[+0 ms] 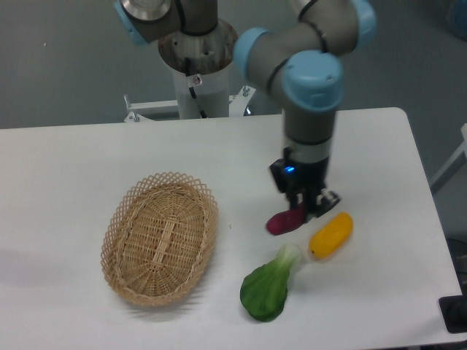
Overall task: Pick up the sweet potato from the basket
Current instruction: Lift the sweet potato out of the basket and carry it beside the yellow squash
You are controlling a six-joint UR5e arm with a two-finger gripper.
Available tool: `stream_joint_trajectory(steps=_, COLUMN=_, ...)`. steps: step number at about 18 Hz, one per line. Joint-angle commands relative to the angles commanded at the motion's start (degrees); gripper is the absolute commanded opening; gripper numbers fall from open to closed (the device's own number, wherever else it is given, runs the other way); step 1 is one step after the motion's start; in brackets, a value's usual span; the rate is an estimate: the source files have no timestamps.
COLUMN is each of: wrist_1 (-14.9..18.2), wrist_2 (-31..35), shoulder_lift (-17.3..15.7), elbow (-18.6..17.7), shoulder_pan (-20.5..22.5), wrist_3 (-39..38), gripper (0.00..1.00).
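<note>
The sweet potato [283, 221] is a small reddish-purple tuber held well above the white table, right of the basket. My gripper [303, 212] stands over its right end with the fingers on either side of it, shut on it. The basket [161, 237] is an oval tan wicker basket at the left of the table; nothing shows inside it. The sweet potato is outside the basket, well apart from its rim.
A yellow oblong vegetable [331, 235] lies just right of the gripper. A green leafy vegetable [268, 286] lies in front, below the sweet potato. The arm's base column [198, 73] stands at the back. The table's right edge is near the yellow vegetable.
</note>
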State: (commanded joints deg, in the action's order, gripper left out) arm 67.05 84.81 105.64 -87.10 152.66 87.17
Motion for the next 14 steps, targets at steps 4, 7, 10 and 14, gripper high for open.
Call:
stream_joint_trajectory(steps=4, wrist_1=0.1, wrist_2=0.0, shoulder_lift=-0.1, elbow=0.3, shoulder_pan=2.1, wrist_3=3.5, gripper=0.24)
stream_joint_trajectory(steps=7, wrist_1=-0.1, wrist_2=0.4, shoulder_lift=-0.1, elbow=0.6, shoulder_pan=2.3, wrist_3=3.7, gripper=0.24)
stream_joint_trajectory(steps=10, wrist_1=-0.1, wrist_2=0.2, shoulder_lift=-0.1, elbow=0.6, shoulder_pan=2.8, wrist_3=3.7, gripper=0.24)
stream_joint_trajectory(steps=14, wrist_1=-0.2, wrist_2=0.4, shoulder_lift=-0.4, elbow=0.8, shoulder_pan=2.6, wrist_3=3.7, gripper=0.24)
